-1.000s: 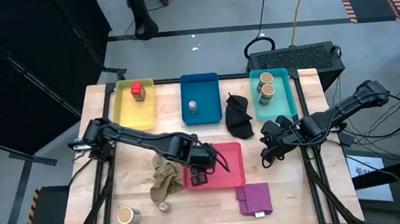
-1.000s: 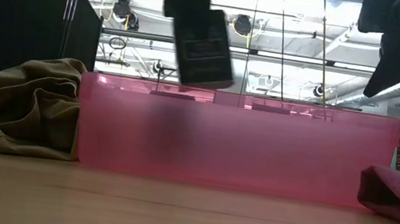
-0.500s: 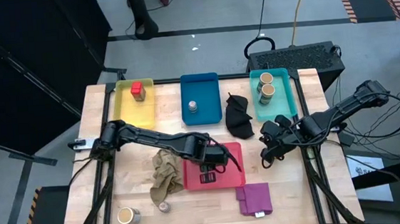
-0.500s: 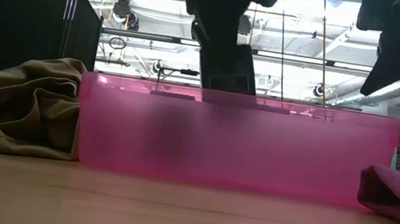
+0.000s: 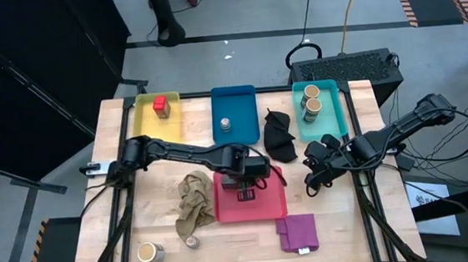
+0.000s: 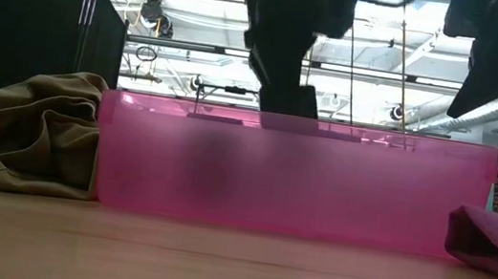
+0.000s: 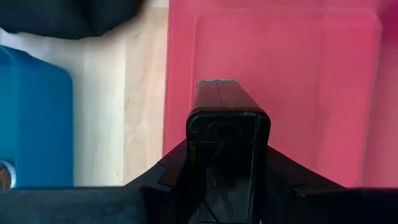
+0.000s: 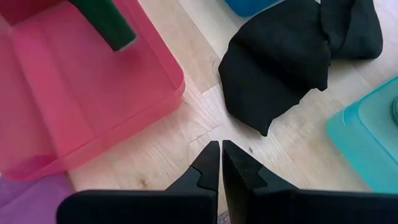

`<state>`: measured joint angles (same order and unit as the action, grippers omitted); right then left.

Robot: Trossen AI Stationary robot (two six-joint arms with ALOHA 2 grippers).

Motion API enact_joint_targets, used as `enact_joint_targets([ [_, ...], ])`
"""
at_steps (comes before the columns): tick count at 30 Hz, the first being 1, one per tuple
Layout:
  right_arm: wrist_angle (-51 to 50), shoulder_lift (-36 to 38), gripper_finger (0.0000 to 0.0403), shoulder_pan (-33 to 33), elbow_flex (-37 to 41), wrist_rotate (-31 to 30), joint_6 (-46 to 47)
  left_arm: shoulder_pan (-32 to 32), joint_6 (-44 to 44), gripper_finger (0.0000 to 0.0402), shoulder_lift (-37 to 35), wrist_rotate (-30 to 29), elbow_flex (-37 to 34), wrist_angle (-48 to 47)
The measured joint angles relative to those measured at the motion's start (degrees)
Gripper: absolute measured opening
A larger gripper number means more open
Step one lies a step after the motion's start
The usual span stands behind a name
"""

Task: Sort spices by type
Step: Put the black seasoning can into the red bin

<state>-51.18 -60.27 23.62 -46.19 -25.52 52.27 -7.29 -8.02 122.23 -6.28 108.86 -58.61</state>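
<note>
change: left end effector (image 5: 245, 183) with dark grey rectangular tin (image 7: 227, 134) moved from pink tray's near-left corner, over by the beige cloth (image 5: 192, 204), to above tray middle; tin lower in low view, bottom edge now at rim level
left end effector: pinching the tin, fingers on both its sides, above pink tray (image 5: 274, 210)
right end effector (image 8: 221, 157): pressed together, idle above desk (image 5: 153, 225) between black cloth (image 5: 280, 136) and pink tray, unmoved
tin location: held over tray interior, not yet set down
meaning: placement likely imminent; tray bare inside, tin probably first of its type there
remaining: tan round jar (image 5: 150, 252) and silver round tin (image 5: 192, 242) on desk near front edge, unsorted
done: red cube (image 5: 161, 106) in yellow tray (image 5: 146, 134)
</note>
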Motion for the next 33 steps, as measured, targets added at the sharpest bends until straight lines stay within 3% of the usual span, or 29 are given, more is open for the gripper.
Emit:
enact_joint_targets([
  [26,0.2,0.0,0.0000,0.0,0.0,-0.5,-0.9,0.9,2.4,0.0127,4.0,1.7,-0.1,3.2],
  [33,0.2,0.0,0.0000,0.0,0.0,-1.7,-1.5,0.9,2.4,0.0175,4.0,1.5,0.0,3.1],
])
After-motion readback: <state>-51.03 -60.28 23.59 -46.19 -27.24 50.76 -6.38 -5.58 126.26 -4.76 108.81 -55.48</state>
